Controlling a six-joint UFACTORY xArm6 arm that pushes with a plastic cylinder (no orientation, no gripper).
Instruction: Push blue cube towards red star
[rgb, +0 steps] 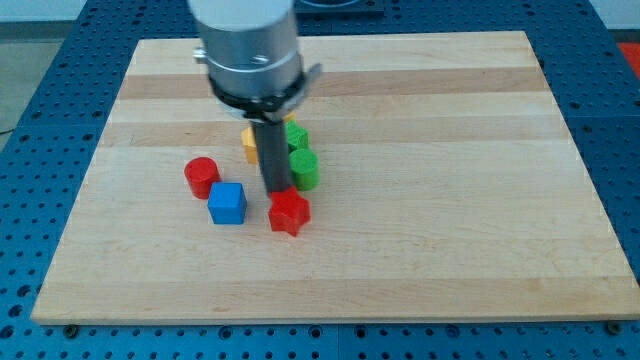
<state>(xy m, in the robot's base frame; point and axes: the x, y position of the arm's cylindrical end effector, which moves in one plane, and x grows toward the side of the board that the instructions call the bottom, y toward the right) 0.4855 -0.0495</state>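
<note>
My tip (277, 190) sits right at the red star's (289, 213) top edge, so the blue cube (227, 204) lies off toward the view's left of it. The cube's just beside the star on the table (450, 240), small gap between. No hand here, just a bare rod, nothing gripped.

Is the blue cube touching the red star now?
No. The blue cube sits at the view's left of the red star, with a strip of bare wooden board visible between them.

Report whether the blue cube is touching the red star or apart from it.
Apart. A strip of bare board shows between the blue cube and the red star to its right. My tip sits just above the star.
</note>
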